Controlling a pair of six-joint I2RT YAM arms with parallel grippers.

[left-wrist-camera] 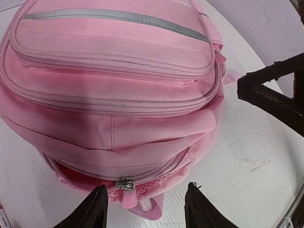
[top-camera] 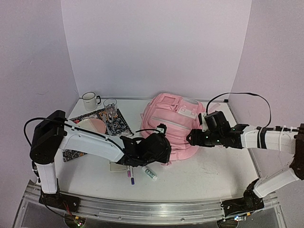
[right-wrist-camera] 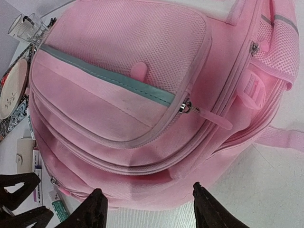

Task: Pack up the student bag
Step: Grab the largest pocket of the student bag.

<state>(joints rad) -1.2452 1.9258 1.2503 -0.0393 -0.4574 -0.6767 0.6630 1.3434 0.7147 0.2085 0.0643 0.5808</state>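
The student bag (top-camera: 172,124) is a large pink backpack lying flat in the middle of the table. My left gripper (top-camera: 166,151) is open at the bag's near left edge. In the left wrist view the bag (left-wrist-camera: 114,85) fills the frame, and the open left gripper (left-wrist-camera: 147,209) straddles a metal zip slider (left-wrist-camera: 124,184) with a pink pull. The zip gapes a little to the left of the slider. My right gripper (top-camera: 191,138) is open and empty at the bag's right side. In the right wrist view it (right-wrist-camera: 149,209) hovers just off the bag's edge (right-wrist-camera: 142,142).
A white mug (top-camera: 89,100) and a glass (top-camera: 110,107) stand at the back left. A patterned mat (top-camera: 118,124) carries a pale pink disc (top-camera: 93,126). Markers (top-camera: 130,175), a white tube (top-camera: 149,173) and a cream block (top-camera: 117,166) lie near the left gripper.
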